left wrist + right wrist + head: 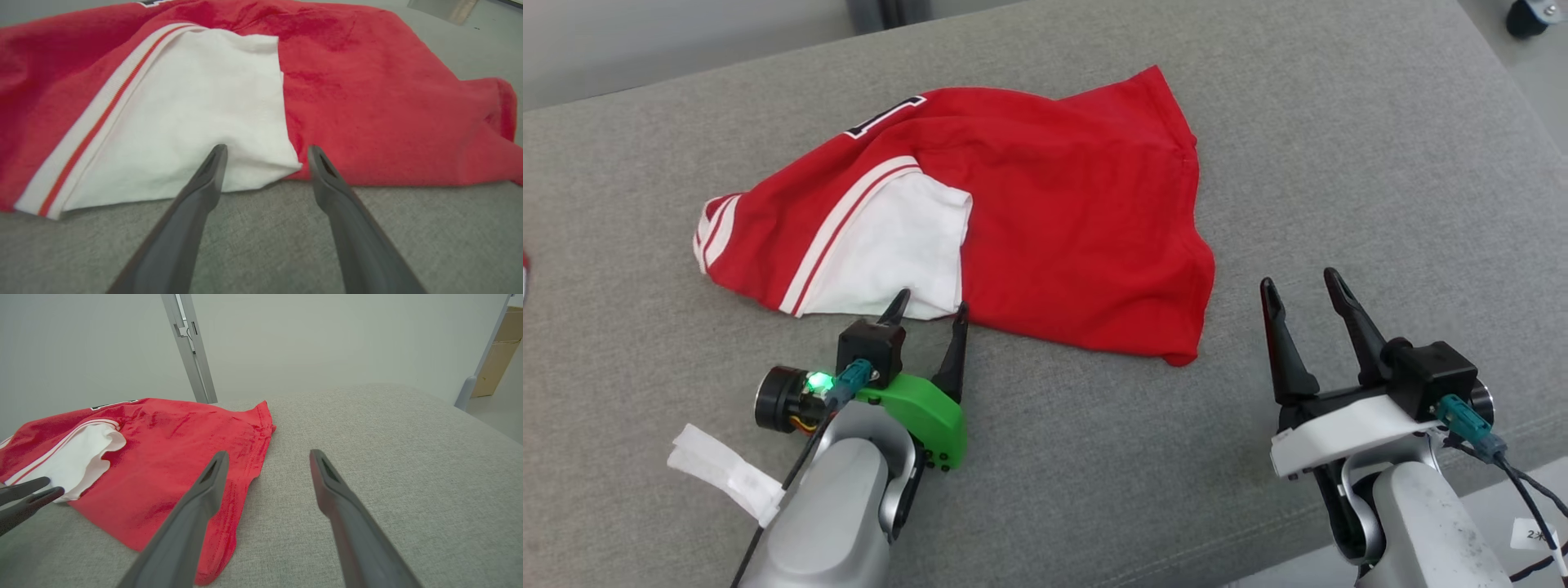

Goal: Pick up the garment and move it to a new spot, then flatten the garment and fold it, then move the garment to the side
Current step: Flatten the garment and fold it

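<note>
Evidently at pickup, the left gripper point(931, 302), jaws apart, frames the garment point(1054, 220) at its white near edge and should next pinch it; the right gripper point(1300, 280) hovers spread alongside.

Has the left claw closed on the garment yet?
No, the left claw stands open, its fingertips spread at the edge of the garment, by its white panel.

We see a grey fabric cushion point(1356, 147) carrying one garment point(1062, 204), red with a white panel and white stripes, lying rumpled near the middle. At the head view's left edge we glimpse a red scrap point(525, 273).
</note>
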